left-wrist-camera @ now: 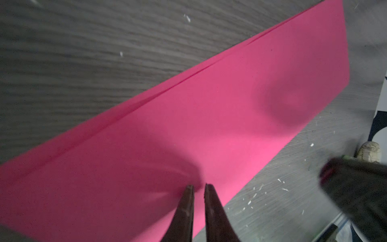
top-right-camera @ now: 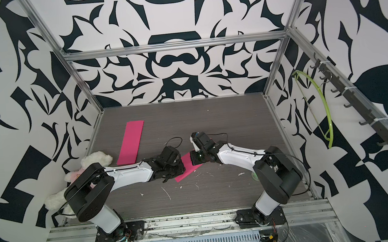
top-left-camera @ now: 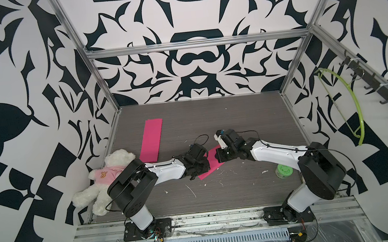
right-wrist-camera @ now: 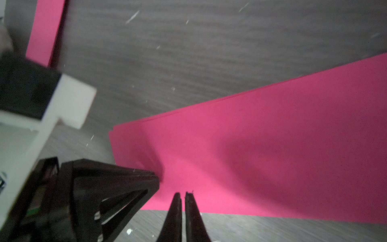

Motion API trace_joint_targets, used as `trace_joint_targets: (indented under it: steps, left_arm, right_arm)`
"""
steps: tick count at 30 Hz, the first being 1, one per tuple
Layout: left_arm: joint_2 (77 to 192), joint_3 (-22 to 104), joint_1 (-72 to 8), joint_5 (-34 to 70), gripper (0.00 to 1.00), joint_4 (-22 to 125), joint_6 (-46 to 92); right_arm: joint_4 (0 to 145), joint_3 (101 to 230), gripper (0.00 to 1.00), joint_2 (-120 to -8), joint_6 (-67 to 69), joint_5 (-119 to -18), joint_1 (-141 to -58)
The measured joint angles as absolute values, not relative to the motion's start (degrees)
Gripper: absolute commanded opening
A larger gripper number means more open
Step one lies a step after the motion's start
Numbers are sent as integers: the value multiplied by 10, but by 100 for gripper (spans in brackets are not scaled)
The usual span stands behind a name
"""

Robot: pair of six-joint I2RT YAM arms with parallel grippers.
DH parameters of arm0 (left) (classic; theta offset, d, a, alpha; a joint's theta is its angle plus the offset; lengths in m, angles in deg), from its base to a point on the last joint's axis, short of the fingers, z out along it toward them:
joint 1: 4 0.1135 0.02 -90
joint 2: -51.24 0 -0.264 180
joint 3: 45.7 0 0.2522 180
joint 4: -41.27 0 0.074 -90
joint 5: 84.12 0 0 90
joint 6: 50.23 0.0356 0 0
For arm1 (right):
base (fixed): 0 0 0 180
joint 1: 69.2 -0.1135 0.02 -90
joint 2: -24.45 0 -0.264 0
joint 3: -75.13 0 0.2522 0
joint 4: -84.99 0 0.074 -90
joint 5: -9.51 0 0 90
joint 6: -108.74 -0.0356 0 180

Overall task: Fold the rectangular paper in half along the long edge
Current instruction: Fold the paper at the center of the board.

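The pink rectangular paper (top-left-camera: 213, 163) (top-right-camera: 187, 167) lies doubled on the dark wood-grain table (top-left-camera: 236, 117), mid-table between the two arms. In the left wrist view its top layer's long edge (left-wrist-camera: 188, 76) sits just inside the layer below. My left gripper (left-wrist-camera: 199, 186) points down onto the paper (left-wrist-camera: 230, 117) close to one long edge, jaws nearly together with nothing between them. My right gripper (right-wrist-camera: 184, 193) is shut, its tips on the paper (right-wrist-camera: 272, 146) by the near edge. The left gripper's black finger (right-wrist-camera: 146, 180) touches the same sheet close beside it.
A second pink folded strip (top-left-camera: 151, 140) lies at the back left. A white teddy bear in a pink shirt (top-left-camera: 111, 175) sits against the left wall. A green-lidded jar (top-left-camera: 284, 171) stands by the right arm. A green hanger (top-left-camera: 354, 111) hangs on the right wall.
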State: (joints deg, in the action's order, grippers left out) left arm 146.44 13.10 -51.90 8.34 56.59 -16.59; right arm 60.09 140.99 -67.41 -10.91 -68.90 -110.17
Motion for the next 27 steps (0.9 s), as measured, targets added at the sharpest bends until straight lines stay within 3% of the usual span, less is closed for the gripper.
trace_joint_targets:
  steps: [15,27]
  left_arm:
    - [1463,126,-513,87,12,563,-162]
    - [1463,124,-512,88,11,562,-158]
  right_arm:
    - [594,1421,0,-753,-122,-674,-1136]
    - [592,1416,0,-748,-111,-678,-1085]
